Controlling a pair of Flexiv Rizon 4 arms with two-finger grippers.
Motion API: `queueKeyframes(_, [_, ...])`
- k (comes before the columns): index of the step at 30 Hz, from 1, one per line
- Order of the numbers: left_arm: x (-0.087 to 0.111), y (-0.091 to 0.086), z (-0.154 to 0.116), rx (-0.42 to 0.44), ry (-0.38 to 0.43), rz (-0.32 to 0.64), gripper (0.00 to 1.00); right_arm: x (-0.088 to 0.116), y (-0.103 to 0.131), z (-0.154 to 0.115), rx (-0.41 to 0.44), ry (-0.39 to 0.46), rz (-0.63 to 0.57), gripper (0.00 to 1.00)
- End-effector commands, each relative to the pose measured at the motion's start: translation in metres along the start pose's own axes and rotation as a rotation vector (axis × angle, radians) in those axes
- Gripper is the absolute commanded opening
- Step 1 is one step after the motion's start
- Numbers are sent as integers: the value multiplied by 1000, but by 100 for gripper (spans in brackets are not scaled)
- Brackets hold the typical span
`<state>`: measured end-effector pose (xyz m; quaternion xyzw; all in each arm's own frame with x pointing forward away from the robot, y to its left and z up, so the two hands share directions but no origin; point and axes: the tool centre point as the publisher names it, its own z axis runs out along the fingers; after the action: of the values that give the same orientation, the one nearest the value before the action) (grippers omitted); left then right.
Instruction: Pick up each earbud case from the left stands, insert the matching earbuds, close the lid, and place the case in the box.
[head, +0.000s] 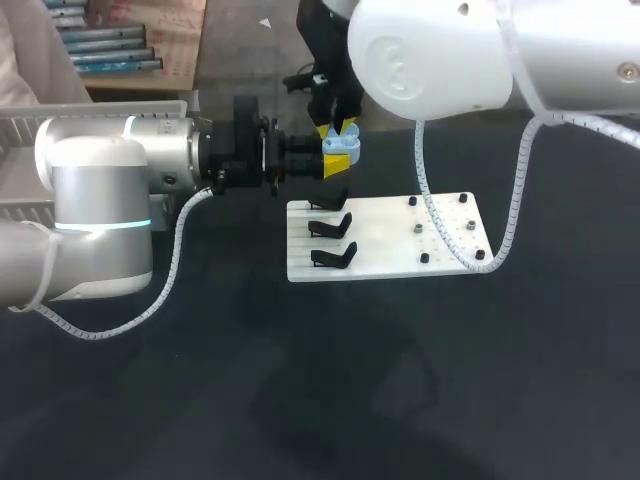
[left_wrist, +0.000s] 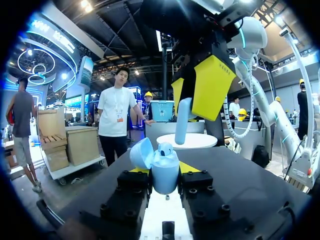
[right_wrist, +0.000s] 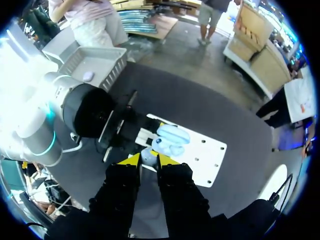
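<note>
Floating above the dark tabletop (head: 200, 400), a pale blue earbud case (left_wrist: 165, 175) is clamped between the left jaws, whose yellow tips press on its two sides. Its lid (left_wrist: 141, 152) is swung open to one side, and one earbud (left_wrist: 165, 148) is seen seated inside. Just above the case, a second earbud (left_wrist: 183, 120) is pinched between the right jaws, which point down from the right arm (head: 430, 50). The left arm (head: 100, 170) is held level, coming in from the left side.

Near the case, lower down, a white board (head: 380, 250) lies on the tabletop. Three small black stands (head: 332, 226) are lined along its left edge and dark pegs (head: 416, 202) are dotted toward its right. No case is seen on the stands. A grey box (right_wrist: 92, 60) sits beyond the left arm, with a small lilac object (right_wrist: 88, 76) in it, possibly a finished case.

The step in hand is judged to be the seating of the second earbud. If it is lowered out of line with the free socket, it could be jammed against the rim or the seated earbud, and the case could be twisted in its narrow hold. If it is let go before it is fully seated, it could tip out onto the board, or the lid could be blocked from closing.
</note>
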<state>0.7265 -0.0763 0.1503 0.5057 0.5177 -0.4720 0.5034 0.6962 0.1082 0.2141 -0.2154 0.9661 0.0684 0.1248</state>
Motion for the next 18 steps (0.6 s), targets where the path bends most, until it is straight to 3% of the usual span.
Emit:
queueKeyframes(1, [1, -2, 0, -8, -5, 5, 0, -1, 0, 1, 2, 10, -11, 0])
queueKeyframes(18, [1, -2, 0, -8, -5, 5, 0, 1, -9, 4, 0, -24, 5, 0])
